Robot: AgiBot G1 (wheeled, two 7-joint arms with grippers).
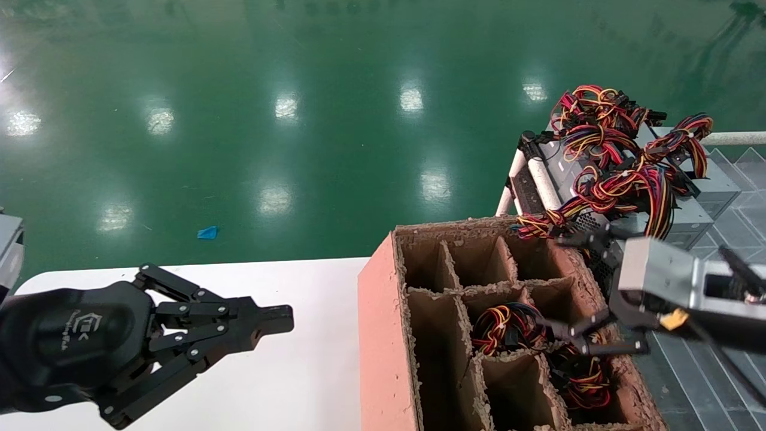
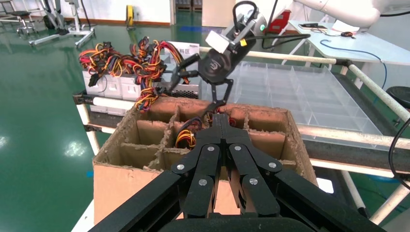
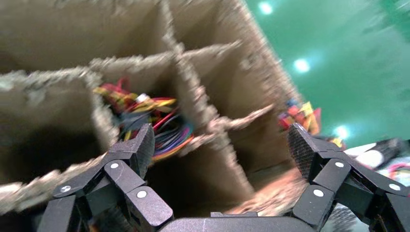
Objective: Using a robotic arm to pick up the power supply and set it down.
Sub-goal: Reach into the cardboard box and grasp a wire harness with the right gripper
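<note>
Several grey power supplies (image 1: pixel 697 206) with red, yellow and black wire bundles are piled on a rack at the back right; they also show in the left wrist view (image 2: pixel 112 86). More wire bundles (image 1: pixel 505 326) lie down in compartments of a divided cardboard box (image 1: pixel 383 335). My right gripper (image 1: pixel 568 287) hangs open over the box's right-hand compartments and holds nothing. In its own view, its fingers (image 3: pixel 140 145) straddle a cardboard divider (image 3: pixel 203 111), with wires (image 3: pixel 145 113) in the cell beyond. My left gripper (image 1: pixel 281 317) is shut and empty over the white table, pointing toward the box (image 2: pixel 121 159).
The white table (image 1: pixel 287 383) lies left of the box. A clear plastic compartment tray (image 2: pixel 290 92) sits behind and right of the box on a white pipe frame (image 1: pixel 541 179). Green floor lies beyond, with a blue scrap (image 1: pixel 207 233) on it.
</note>
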